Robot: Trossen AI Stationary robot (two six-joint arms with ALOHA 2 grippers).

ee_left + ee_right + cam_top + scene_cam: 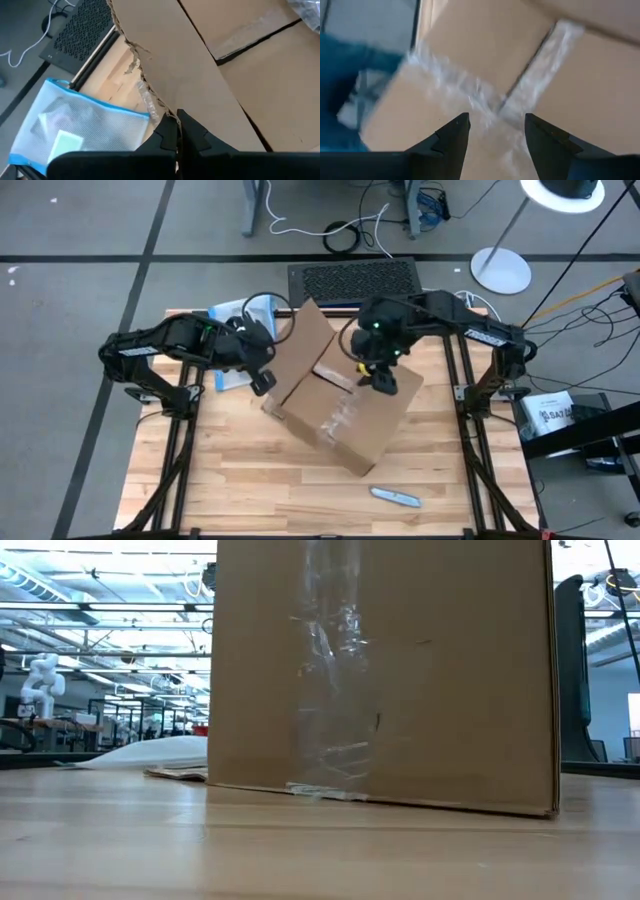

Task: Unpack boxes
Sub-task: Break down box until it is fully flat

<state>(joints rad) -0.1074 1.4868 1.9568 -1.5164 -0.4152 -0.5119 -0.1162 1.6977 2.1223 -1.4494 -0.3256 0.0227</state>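
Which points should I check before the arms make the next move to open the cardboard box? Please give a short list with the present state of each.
1. Left gripper grips the box flap: ok, its fingers are shut on the flap's torn edge.
2. Right gripper ready to grasp: ok, fingers apart, hovering over the taped seam, holding nothing.
3. Box stands flat on the table: ok in the low view.
4. Inner flaps open: not ok, they are closed with tape across them.
5. Box contents: cannot tell, nothing inside is visible.
6. Blue-edged pouch away from the box: ok, it lies beside the box.
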